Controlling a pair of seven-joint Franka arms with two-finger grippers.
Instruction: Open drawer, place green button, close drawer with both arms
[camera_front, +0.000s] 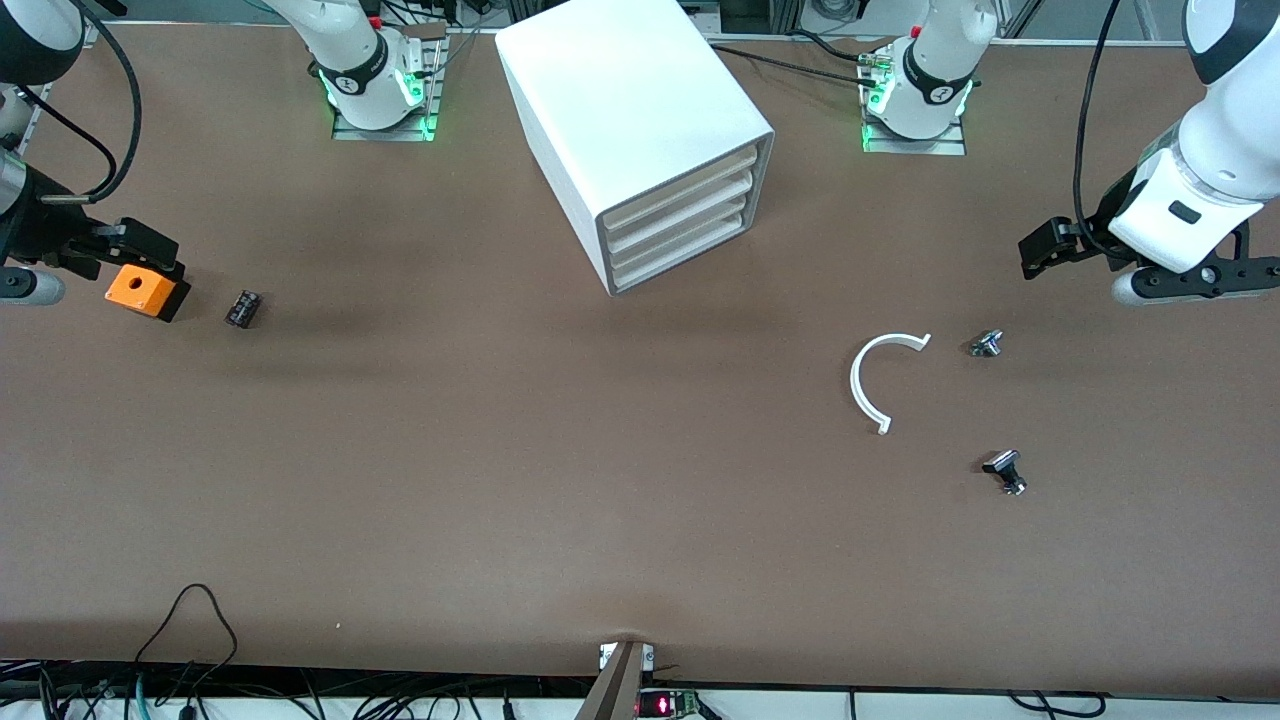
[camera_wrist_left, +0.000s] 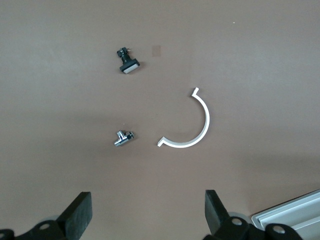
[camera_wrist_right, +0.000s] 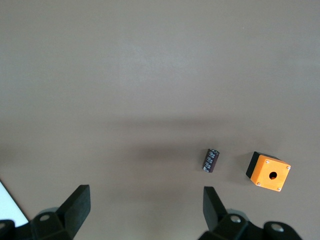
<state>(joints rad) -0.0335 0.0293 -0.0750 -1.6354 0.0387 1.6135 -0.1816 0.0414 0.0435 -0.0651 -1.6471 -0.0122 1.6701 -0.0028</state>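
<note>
The white cabinet (camera_front: 640, 110) stands toward the arms' bases, midway between them. Its lowest drawer (camera_front: 682, 258) is pushed in, like the drawers above it. No green-capped button shows in any view. My left gripper (camera_wrist_left: 148, 200) hangs open and empty over the left arm's end of the table (camera_front: 1190, 280); a corner of the cabinet (camera_wrist_left: 295, 212) shows beside it. My right gripper (camera_wrist_right: 146, 200) hangs open and empty over the right arm's end (camera_front: 30, 283), above the orange box.
An orange box with a hole (camera_front: 140, 290) and a small black cylinder (camera_front: 243, 308) lie at the right arm's end. A white C-shaped strip (camera_front: 872, 380) and two black-and-silver parts (camera_front: 987, 344) (camera_front: 1005, 472) lie toward the left arm's end.
</note>
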